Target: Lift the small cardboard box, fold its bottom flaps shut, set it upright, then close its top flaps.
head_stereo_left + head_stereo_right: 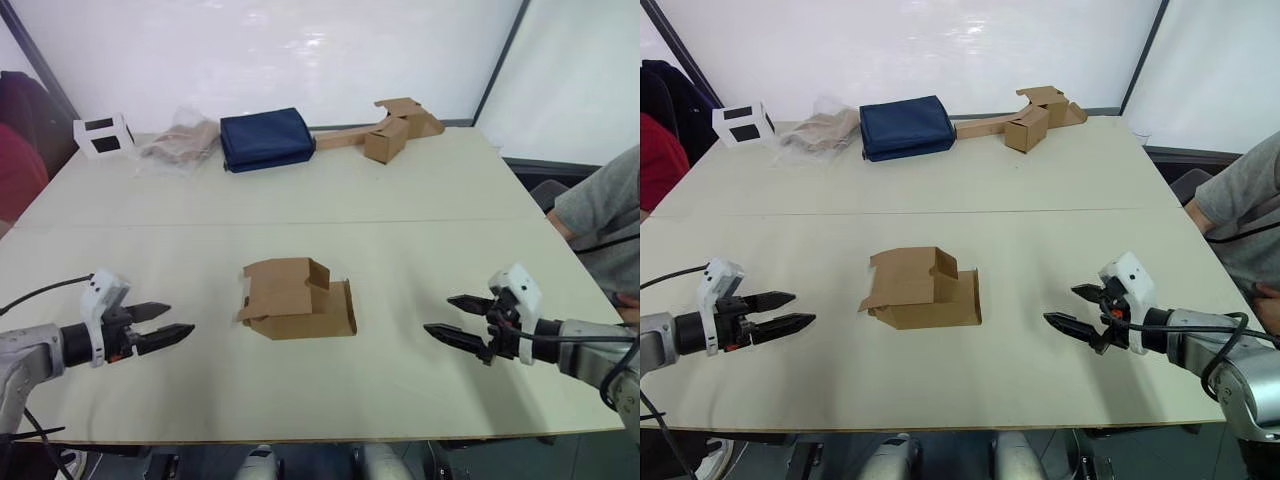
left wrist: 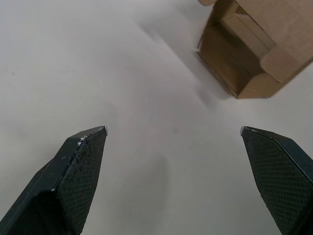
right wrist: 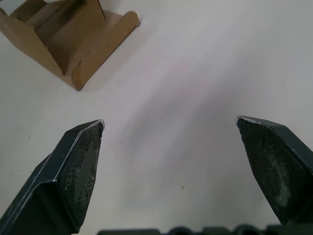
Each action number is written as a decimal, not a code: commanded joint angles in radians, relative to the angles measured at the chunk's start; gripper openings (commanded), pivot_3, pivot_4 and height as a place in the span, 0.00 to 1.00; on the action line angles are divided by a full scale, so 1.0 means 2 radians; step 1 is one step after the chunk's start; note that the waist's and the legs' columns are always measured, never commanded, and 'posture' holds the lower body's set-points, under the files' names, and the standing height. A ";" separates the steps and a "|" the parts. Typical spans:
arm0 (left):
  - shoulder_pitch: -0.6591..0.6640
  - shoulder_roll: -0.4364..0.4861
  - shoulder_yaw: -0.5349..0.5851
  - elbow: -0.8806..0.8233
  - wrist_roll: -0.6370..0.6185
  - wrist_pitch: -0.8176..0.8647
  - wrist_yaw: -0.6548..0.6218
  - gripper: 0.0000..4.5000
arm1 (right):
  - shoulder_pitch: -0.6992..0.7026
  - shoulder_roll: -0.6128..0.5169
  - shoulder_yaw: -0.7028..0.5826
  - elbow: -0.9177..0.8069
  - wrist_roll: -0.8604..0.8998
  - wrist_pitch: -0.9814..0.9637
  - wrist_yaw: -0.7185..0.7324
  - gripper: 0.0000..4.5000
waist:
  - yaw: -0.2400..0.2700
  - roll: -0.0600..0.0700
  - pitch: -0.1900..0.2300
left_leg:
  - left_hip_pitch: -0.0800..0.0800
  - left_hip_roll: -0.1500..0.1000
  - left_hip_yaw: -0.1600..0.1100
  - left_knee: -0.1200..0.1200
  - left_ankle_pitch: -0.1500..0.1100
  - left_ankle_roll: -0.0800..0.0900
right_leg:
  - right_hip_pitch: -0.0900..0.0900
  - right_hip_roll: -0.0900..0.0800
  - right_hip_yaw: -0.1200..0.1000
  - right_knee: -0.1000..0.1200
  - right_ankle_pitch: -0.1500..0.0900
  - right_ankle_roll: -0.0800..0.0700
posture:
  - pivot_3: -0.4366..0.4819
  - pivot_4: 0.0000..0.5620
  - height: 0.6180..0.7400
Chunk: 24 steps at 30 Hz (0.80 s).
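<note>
Nothing's really done yet: the small cardboard box (image 1: 297, 300) is lying on its side mid-table with flaps loose, and my left gripper (image 1: 165, 326) and right gripper (image 1: 452, 318) sit spread, empty, either side of it.

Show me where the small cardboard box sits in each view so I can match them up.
Left eye: the small cardboard box lies mid-table, between both tools.
Right eye: box a little left of centre.
Left wrist: box in the upper right corner, beyond the open fingers.
Right wrist: box in the upper left corner.
Shared landmark: the pale table beneath it.
</note>
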<state>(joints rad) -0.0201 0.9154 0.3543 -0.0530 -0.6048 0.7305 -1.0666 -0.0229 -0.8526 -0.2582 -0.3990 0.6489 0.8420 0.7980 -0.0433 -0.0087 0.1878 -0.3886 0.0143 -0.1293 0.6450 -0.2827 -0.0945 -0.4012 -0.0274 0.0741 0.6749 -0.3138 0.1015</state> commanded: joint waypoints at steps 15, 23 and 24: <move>-0.019 0.005 0.006 0.019 0.005 -0.016 0.004 1.00 | -0.001 0.014 0.009 0.018 -0.040 -0.087 0.021 0.99 | 0.000 0.000 0.000 | 0.000 0.000 0.000 0.000 0.000 0.000 | 0.000 0.000 0.000 0.000 0.000 0.000 | 0.48 0.27 1.00; -0.029 -0.003 0.008 0.029 -0.005 -0.010 0.010 1.00 | -0.002 0.014 0.013 0.022 -0.038 -0.089 0.027 0.99 | 0.000 0.000 0.000 | 0.000 0.000 0.000 0.000 0.000 0.000 | 0.000 0.000 0.000 0.000 0.000 0.000 | 0.48 0.27 1.00; -0.030 -0.004 0.007 0.031 -0.004 -0.009 0.012 1.00 | -0.002 0.014 0.013 0.022 -0.039 -0.092 0.027 0.99 | 0.000 0.000 0.000 | 0.000 0.000 0.000 0.000 0.000 0.000 | 0.000 0.000 0.000 0.000 0.000 0.000 | 0.48 0.27 1.00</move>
<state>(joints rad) -0.0722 0.9066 0.3539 0.0099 -0.6015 0.7118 -1.0431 -0.0212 -0.8239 -0.2100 -0.3440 0.5623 0.6757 0.8431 -0.0430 -0.0086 0.1878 -0.3884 0.0143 -0.1293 0.6455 -0.2828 -0.0944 -0.4010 -0.0274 0.0740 0.6754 -0.3138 0.1015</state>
